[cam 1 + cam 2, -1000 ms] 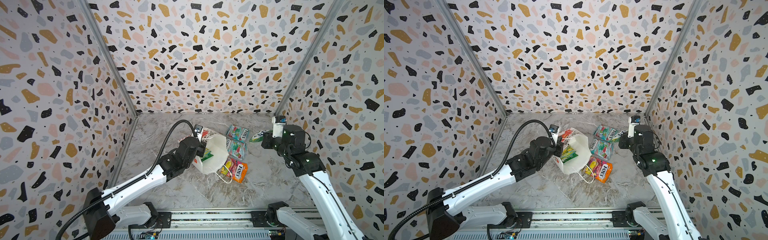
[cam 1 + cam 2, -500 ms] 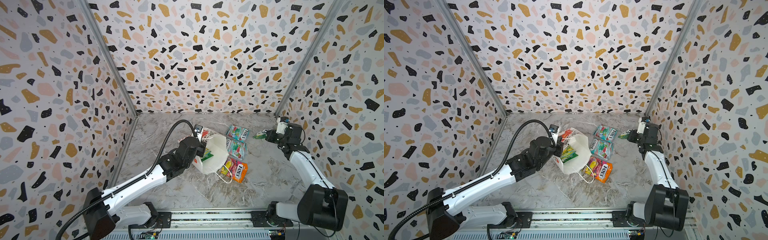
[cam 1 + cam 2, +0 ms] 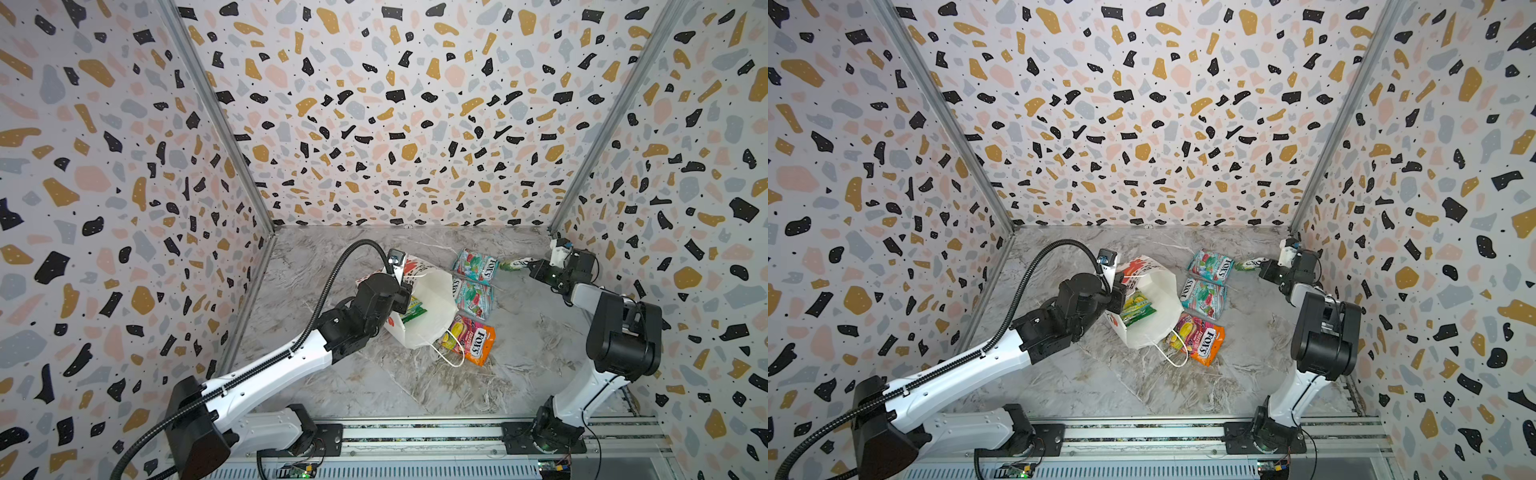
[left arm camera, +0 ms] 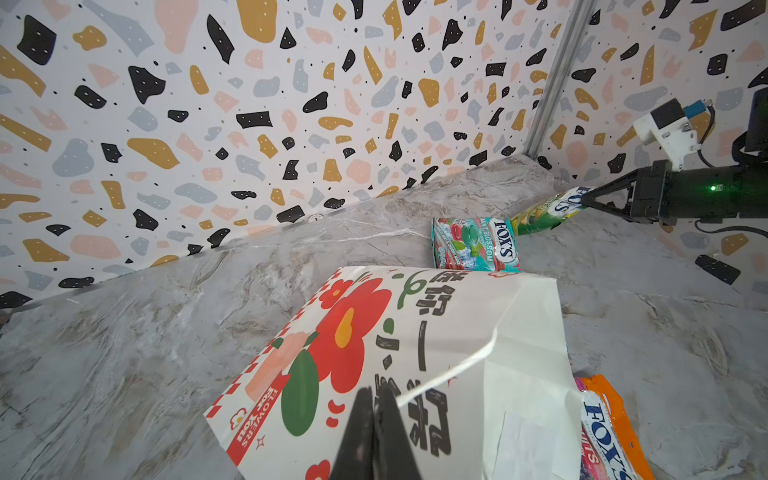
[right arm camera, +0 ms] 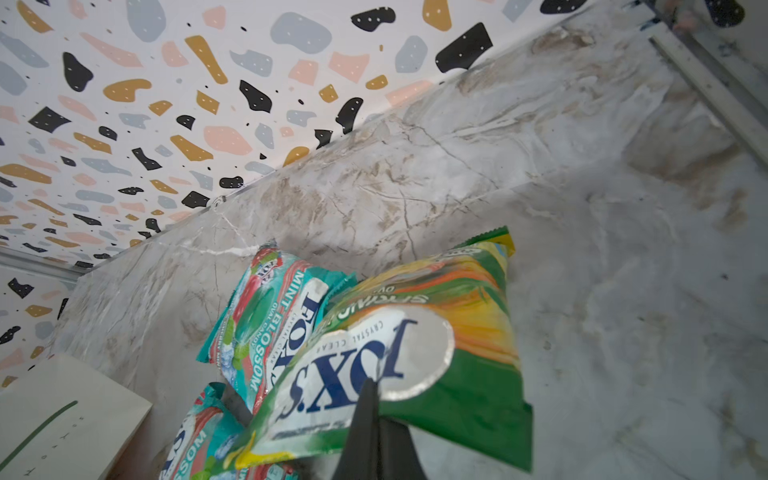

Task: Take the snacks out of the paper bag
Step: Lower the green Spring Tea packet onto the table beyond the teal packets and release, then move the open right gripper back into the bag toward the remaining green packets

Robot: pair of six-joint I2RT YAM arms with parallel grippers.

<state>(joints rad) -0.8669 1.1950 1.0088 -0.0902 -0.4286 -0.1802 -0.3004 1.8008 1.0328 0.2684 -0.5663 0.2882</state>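
Both sets of jaws are closed on something. The right jaws pinch the printed end of a green pouch [image 5: 415, 353], and the left jaws nip one cord handle of the paper bag [image 3: 428, 316], propping its mouth open.

A second ago the right arm [image 3: 615, 332] stood tall near the bag with that pouch held high. Now it has folded down and reached out, so the pouch hangs low, well clear of the bag's mouth. I cannot tell whether its free end touches the surface [image 3: 374, 374]. To my eye this is the set-down, with only the release left. The bag has not budged.

Just outside the bag's mouth lie a teal pouch [image 3: 476, 266], a second teal pouch [image 3: 473, 297] and an orange-pink pouch [image 3: 469, 343] against the bag's other cord handle [image 3: 451, 357]. A yellow-green pouch [image 3: 413, 309] shows inside the bag, so at least one snack remains to fetch.

The pouches are flat, glossy film with crimped ends, likely slippery. The bag is stiff matte white paper, creased, lying on its side, with red flowers printed on it. The surface is smooth grey marbling.
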